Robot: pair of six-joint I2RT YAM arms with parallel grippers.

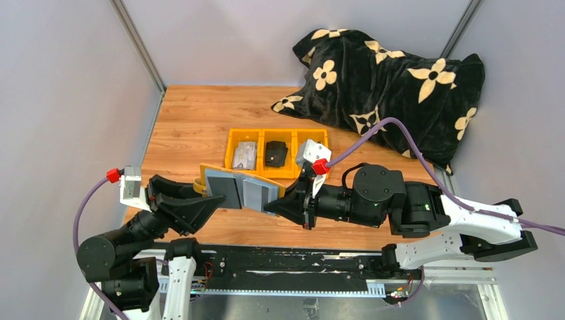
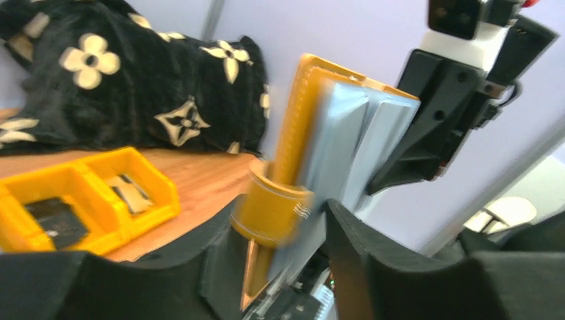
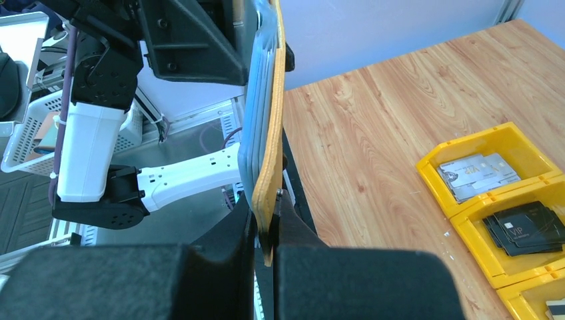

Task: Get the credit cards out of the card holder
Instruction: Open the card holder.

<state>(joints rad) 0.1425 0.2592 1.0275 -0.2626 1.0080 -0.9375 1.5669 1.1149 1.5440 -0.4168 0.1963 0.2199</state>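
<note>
The mustard card holder (image 1: 243, 189) hangs open above the table's near edge, its grey-blue inner faces up, stretched between my two grippers. My right gripper (image 1: 280, 205) is shut on its right edge; the right wrist view shows the cover (image 3: 266, 133) pinched in the gripper (image 3: 268, 213). My left gripper (image 1: 214, 200) straddles the left half, jaws apart on either side of the holder (image 2: 333, 147) and its strap loop (image 2: 273, 210). That view is blurred. Pale grey credit cards (image 1: 244, 155) (image 3: 478, 175) lie in the tray's left compartment. No card shows in the holder's pockets.
A yellow three-compartment tray (image 1: 293, 131) sits mid-table, with black cards (image 1: 276, 153) (image 3: 526, 227) in its middle bin. A black flowered blanket (image 1: 393, 87) is heaped at the back right. Wooden tabletop (image 1: 193, 120) lies to the left; grey walls enclose the table.
</note>
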